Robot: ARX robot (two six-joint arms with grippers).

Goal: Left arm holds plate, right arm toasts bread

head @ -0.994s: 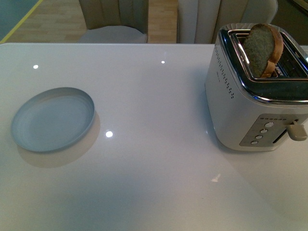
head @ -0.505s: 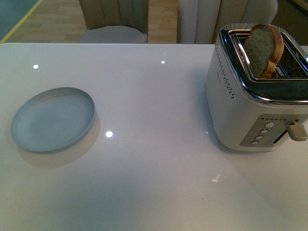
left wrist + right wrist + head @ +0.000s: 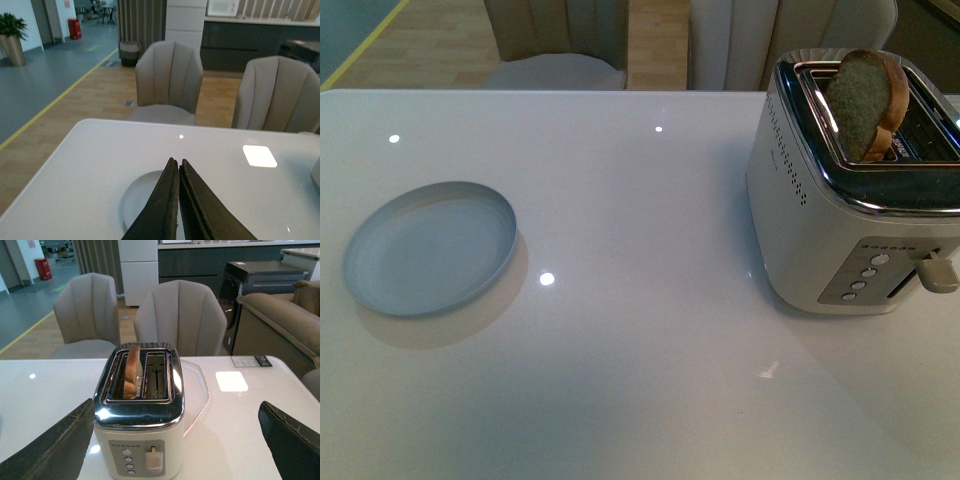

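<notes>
The pale blue-grey plate (image 3: 430, 248) lies empty on the white table (image 3: 640, 330) at the left. In the left wrist view my left gripper (image 3: 176, 162) hovers above the plate (image 3: 142, 192), its black fingers pressed together with nothing between them. The bread (image 3: 865, 105) stands upright in the left slot of the white and chrome toaster (image 3: 840, 220) at the right, poking out of the top. My right gripper (image 3: 176, 402) is open and faces the toaster's front (image 3: 140, 440), one finger on each side and apart from it. The bread (image 3: 132, 371) shows in its slot. Neither arm appears in the front view.
The toaster's lever (image 3: 153, 460) is raised beside several round buttons (image 3: 128, 462). Two beige chairs (image 3: 169, 80) (image 3: 277, 92) stand beyond the table's far edge. A card (image 3: 248, 361) lies on the table behind the toaster.
</notes>
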